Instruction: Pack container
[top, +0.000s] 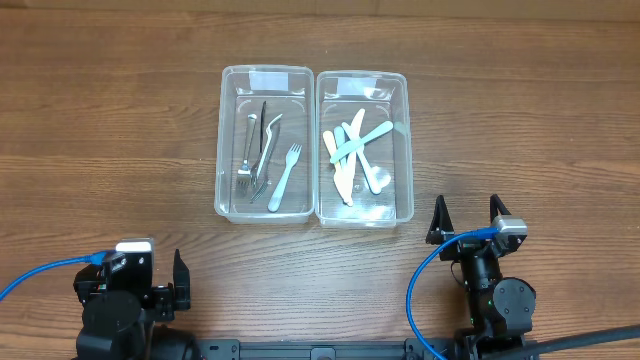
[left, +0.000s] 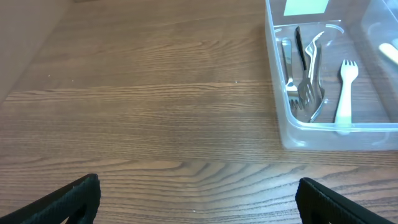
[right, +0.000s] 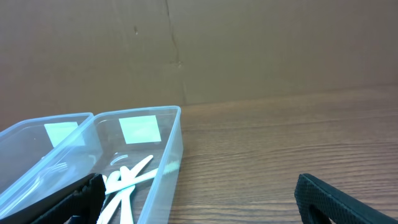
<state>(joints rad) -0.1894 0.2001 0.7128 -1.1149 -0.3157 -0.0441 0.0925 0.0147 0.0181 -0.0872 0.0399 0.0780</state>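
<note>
two clear containers side by side, both grippers released

you have two clear plastic containers in the middle of the wooden desk (top: 120, 120), open-topped and touching along their long sides. each has a pale label at its far end.

the left container (top: 221, 150) holds a few metal forks (top: 247, 160), a dark slim utensil (top: 264, 115) and a pale blue plastic fork (top: 287, 176) lying near its right wall, tines pointing away from you.

the right container (top: 410, 150) holds a crossed heap of white and pale blue plastic cutlery (top: 352, 155).

your left gripper (left: 198, 202) hovers well above the near edge of the desk, jaws spread wide with nothing between them, well apart from the containers. your right gripper (top: 467, 218) is also spread wide and holding nothing, near the right container's near right corner.
</note>
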